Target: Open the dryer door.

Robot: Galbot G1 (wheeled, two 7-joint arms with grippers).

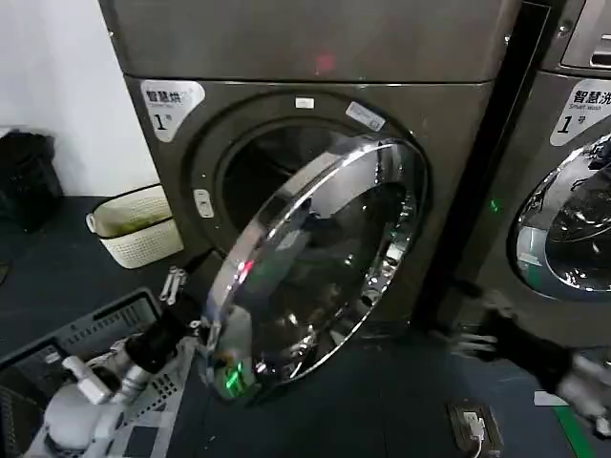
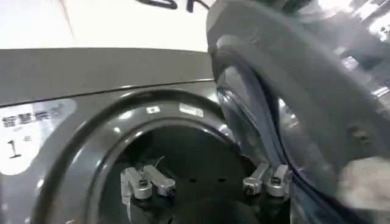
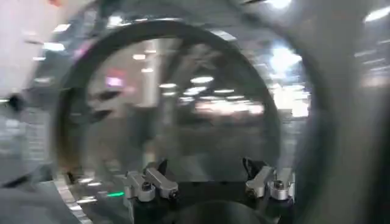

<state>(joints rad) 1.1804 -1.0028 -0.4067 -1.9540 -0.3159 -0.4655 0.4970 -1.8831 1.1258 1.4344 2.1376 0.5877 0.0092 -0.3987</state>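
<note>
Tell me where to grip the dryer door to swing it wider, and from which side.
Grip the dryer door at its free chrome rim, low on the robot's left, where the left gripper is. That edge lies farthest from the hinge side on the right, so it probably gives the most leverage. Come from the left, hooking behind the rim.

The right gripper (image 3: 210,182) (fingers spread apart) faces the round glass dryer door (image 3: 183,103).

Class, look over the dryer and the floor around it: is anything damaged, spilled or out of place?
Nothing stands out. The dryer door hangs partly open on intact hinges, as the task intends; the left gripper sits by its lower edge, and the white basket stands upright.
</note>
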